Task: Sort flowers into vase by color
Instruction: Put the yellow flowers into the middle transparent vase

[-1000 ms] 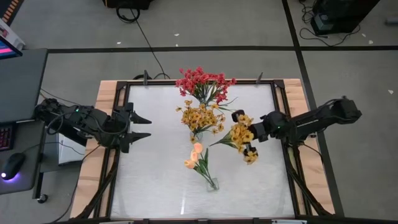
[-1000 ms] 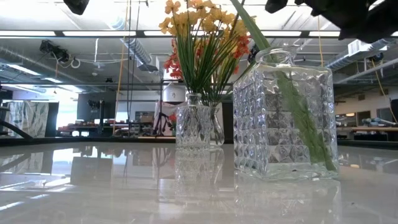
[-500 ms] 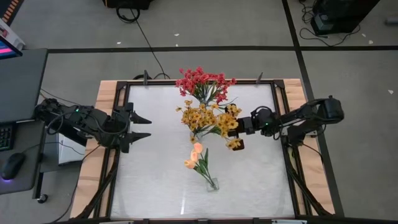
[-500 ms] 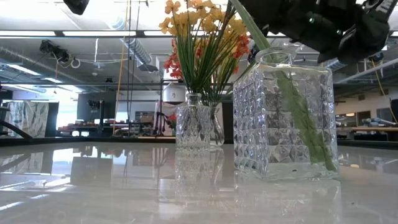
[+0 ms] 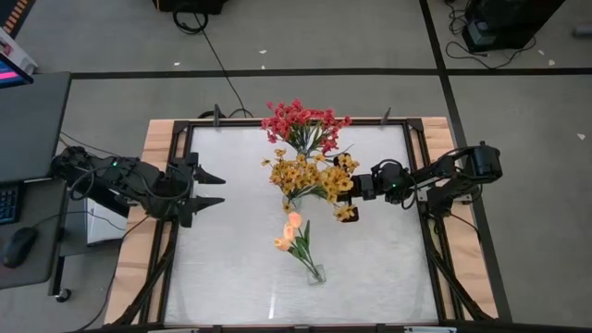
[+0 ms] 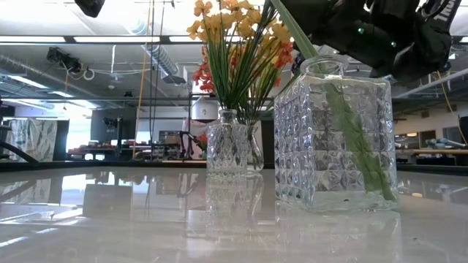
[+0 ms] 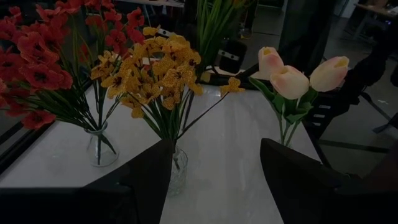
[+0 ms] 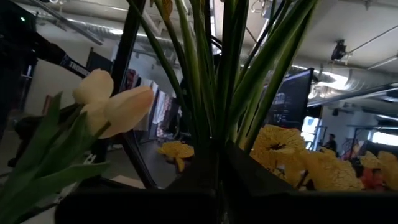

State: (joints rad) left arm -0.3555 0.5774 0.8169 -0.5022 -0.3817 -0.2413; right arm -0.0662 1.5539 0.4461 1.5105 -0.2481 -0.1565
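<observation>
Right tool (image 5: 356,188), right of frame centre, grips a yellow sprig (image 5: 344,190) beside the yellow-flower vase (image 5: 292,198), apparently over its mouth. Left tool (image 5: 211,189) waits spread wide at the counter's (image 5: 231,268) left.

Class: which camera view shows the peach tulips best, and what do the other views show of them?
The left wrist view: the peach tulips show whole buds and leaves. The high view shows them small from above; the right wrist view shows two close buds; the low view shows only a stem in the square vase.
</observation>
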